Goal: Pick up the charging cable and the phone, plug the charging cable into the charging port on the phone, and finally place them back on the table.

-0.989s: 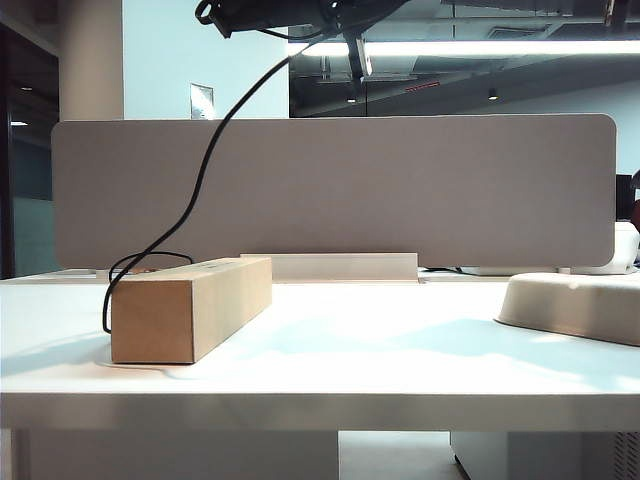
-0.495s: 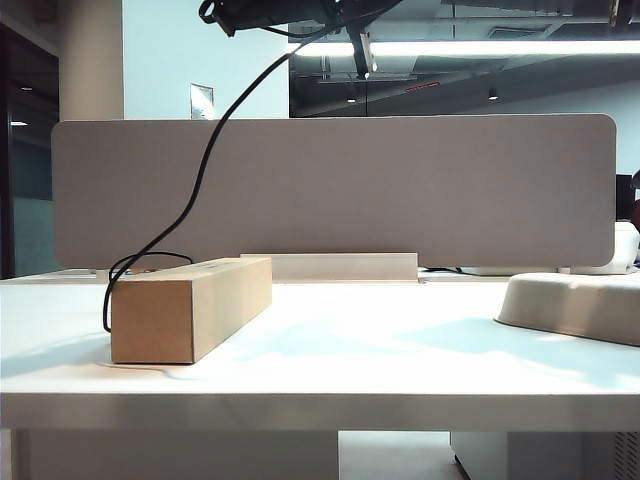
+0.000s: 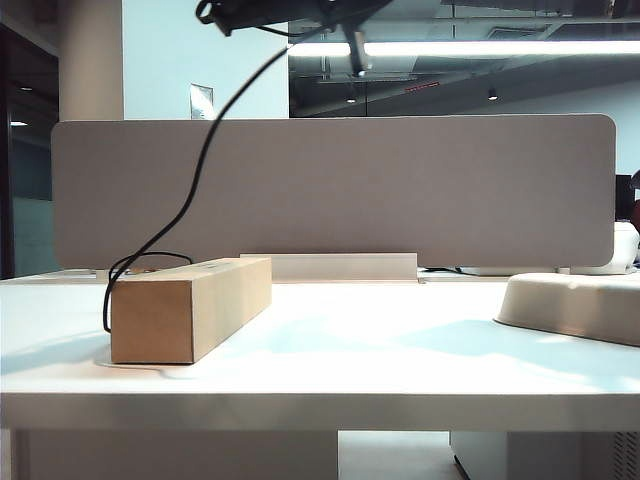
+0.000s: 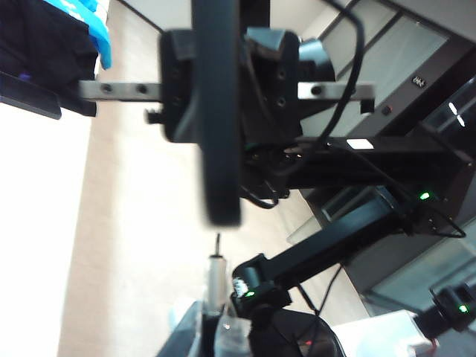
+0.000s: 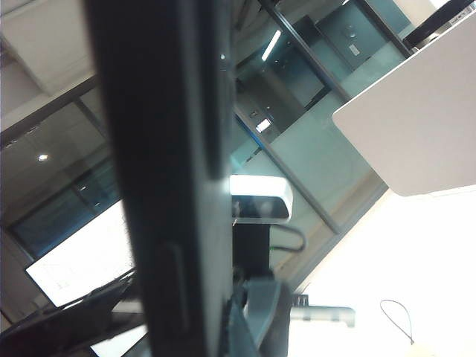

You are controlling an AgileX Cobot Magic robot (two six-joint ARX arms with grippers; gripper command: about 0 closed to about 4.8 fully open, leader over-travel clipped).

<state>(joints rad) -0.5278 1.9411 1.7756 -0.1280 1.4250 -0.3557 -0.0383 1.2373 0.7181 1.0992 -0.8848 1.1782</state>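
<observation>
Holding the phone: the right gripper (image 4: 219, 89), high above the table (image 3: 400, 360), is clenched on the phone (image 4: 219, 163), one finger on each flat face.
Phone look: seen edge-on, a slim glossy black slab with a rounded end reaching out past the right gripper's fingertips.
Left gripper (image 4: 212, 335): just beyond the phone's free end, closed around the charging cable (image 3: 200, 170) close behind its plug.
Plug tip (image 4: 216, 269): small, silvery-white, a thin pin at its front; it points at the phone's short edge and stands just apart from it.
Charging port: too small to make out.
Cable run: a thin black cord drooping from the grippers, ending in a loop behind the cardboard box (image 3: 185, 305).
</observation>
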